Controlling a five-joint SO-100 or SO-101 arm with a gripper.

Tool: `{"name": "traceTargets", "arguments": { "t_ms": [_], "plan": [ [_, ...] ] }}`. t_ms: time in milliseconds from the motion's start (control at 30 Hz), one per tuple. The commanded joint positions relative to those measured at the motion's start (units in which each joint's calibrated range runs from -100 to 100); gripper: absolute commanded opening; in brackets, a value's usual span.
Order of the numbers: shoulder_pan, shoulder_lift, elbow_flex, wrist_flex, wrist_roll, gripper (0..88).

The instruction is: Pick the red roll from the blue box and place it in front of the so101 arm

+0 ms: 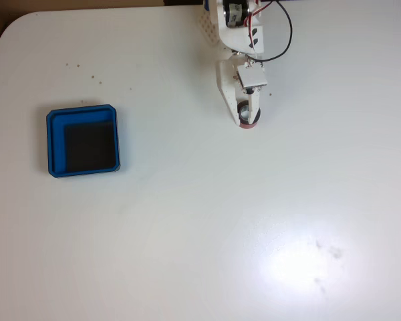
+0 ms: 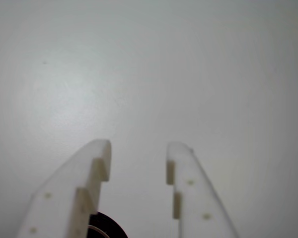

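Note:
In the fixed view the white so101 arm (image 1: 240,30) reaches down from the top edge. Its gripper (image 1: 246,119) hangs over the red roll (image 1: 249,124), which rests on the white table just below the arm. In the wrist view the gripper (image 2: 139,148) is open, its two white fingers (image 2: 89,183) held apart. A dark curved part of the roll (image 2: 107,227) shows low between them, close to the left finger and apart from the right one. The blue box (image 1: 52,144) sits at the left of the table with only its black floor showing.
The white table (image 1: 207,221) spreads wide below and to the right of the arm, with a bright glare patch at the lower right. Red and black wires (image 1: 284,33) loop beside the arm. The table's rounded corner is at the upper left.

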Motion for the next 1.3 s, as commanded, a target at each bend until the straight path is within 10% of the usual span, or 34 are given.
{"name": "traceTargets", "arguments": {
  "t_ms": [0,1267],
  "plan": [
    [-0.17,-3.57,0.9,-0.76,0.18,10.4],
    [0.12,-2.98,0.9,-0.76,0.09,0.7]
  ]
}}
